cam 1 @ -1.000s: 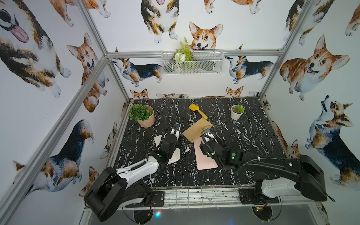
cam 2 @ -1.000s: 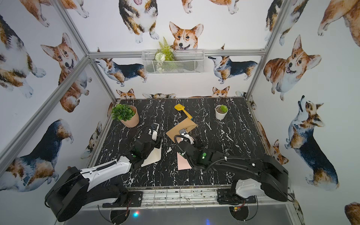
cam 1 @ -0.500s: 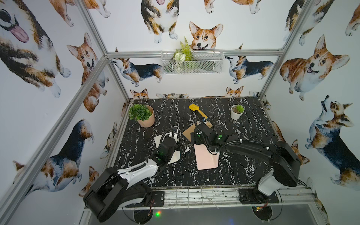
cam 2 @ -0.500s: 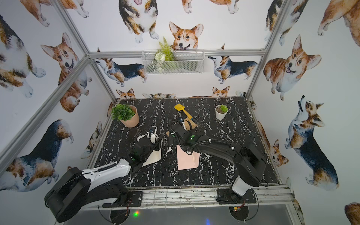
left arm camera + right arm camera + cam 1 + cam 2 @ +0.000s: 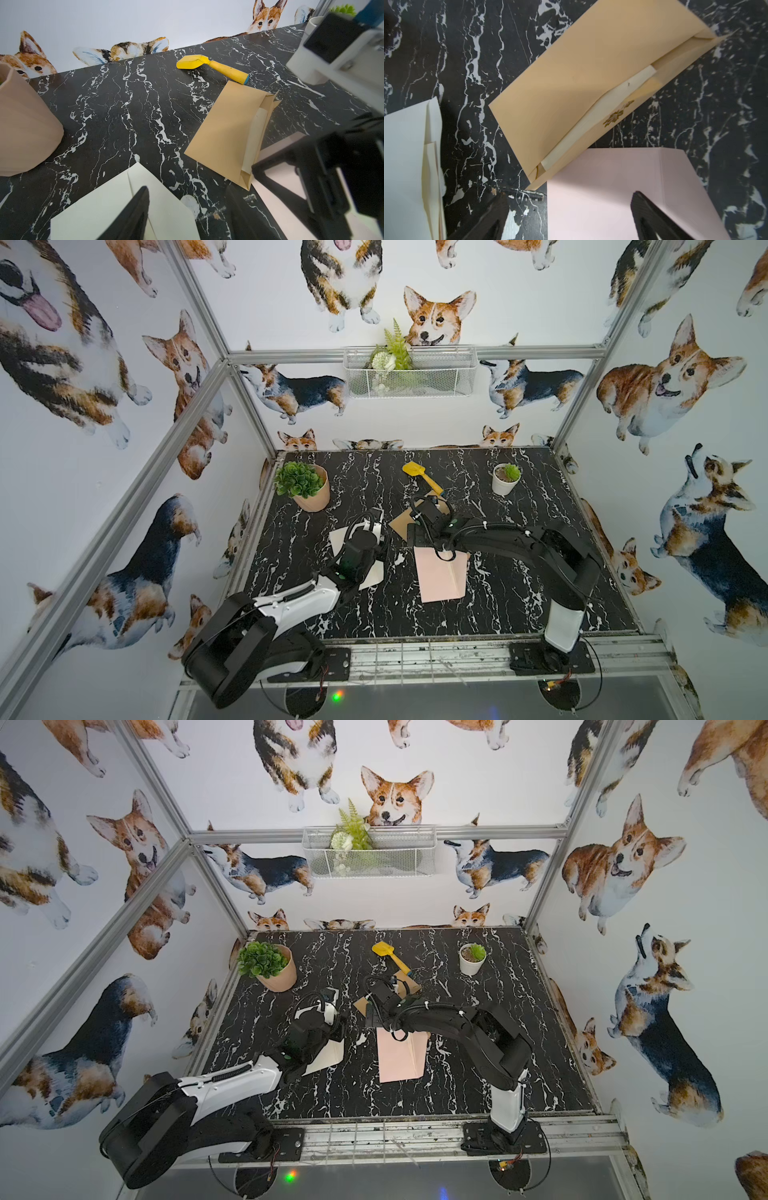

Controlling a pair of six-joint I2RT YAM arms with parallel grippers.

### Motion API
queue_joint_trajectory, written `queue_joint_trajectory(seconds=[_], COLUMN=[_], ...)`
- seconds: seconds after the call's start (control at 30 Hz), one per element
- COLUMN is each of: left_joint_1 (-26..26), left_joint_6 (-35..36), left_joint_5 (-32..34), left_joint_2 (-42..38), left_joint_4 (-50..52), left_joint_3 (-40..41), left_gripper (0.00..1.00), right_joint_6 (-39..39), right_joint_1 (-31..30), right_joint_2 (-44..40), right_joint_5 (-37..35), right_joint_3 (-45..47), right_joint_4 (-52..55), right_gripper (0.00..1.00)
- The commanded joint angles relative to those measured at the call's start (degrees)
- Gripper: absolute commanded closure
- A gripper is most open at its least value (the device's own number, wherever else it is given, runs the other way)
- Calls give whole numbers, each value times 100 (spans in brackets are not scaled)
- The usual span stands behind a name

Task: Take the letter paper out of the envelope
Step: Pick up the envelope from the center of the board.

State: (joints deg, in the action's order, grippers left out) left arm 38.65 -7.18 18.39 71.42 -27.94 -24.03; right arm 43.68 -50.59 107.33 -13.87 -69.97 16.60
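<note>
Lying flat near the middle of the black marble tabletop (image 5: 519,605), the brown envelope (image 5: 571,83) is gaping along one long edge. The cream letter paper (image 5: 591,116) is sitting inside it, with only a strip showing in the opening. The right end effector (image 5: 569,194) is hovering just above one corner of this envelope, fingers spread wide, grasping nothing. A pink envelope (image 5: 602,187) is meeting the brown envelope at that same corner; touching or overlapping, I cannot tell. The left end effector (image 5: 187,189) is hanging over a white envelope (image 5: 99,203), on the left of the brown envelope and apart from it, fingers parted and empty. A yellow shovel (image 5: 422,477) is lying just behind the brown envelope.
</note>
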Motion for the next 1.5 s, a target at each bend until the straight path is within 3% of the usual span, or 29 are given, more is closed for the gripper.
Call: queue_joint_trajectory(seconds=[0.0,0.4,0.63,0.83,1.07,1.3,1.47], left_joint_1=[2,-3,2,-1,2,-1,2], left_joint_6=[24,23,24,30,76,112,181], left_joint_5=[48,59,20,-37,23,25,64], left_joint_2=[30,89,237,345,315,364,446], left_joint_4=[-71,-64,-150,-143,-159,-146,-83], left_joint_3=[-27,-53,-53,-112,-89,-120,-192], left_gripper=[39,39,39,39,39,39,39], right_joint_6=[99,7,-19,26,-25,-126,-381], right_joint_1=[14,234,299,304,304,304,304], right_joint_2=[133,424,464,350,30,-323,-235], right_joint_5=[38,-198,-368,-446,-567,-524,-365], right_joint_3=[-153,-153,-134,94,468,738,750], right_joint_4=[-25,-111,-263,-355,-461,-560,-518], right_gripper=[6,11,21,36,61,73,94])
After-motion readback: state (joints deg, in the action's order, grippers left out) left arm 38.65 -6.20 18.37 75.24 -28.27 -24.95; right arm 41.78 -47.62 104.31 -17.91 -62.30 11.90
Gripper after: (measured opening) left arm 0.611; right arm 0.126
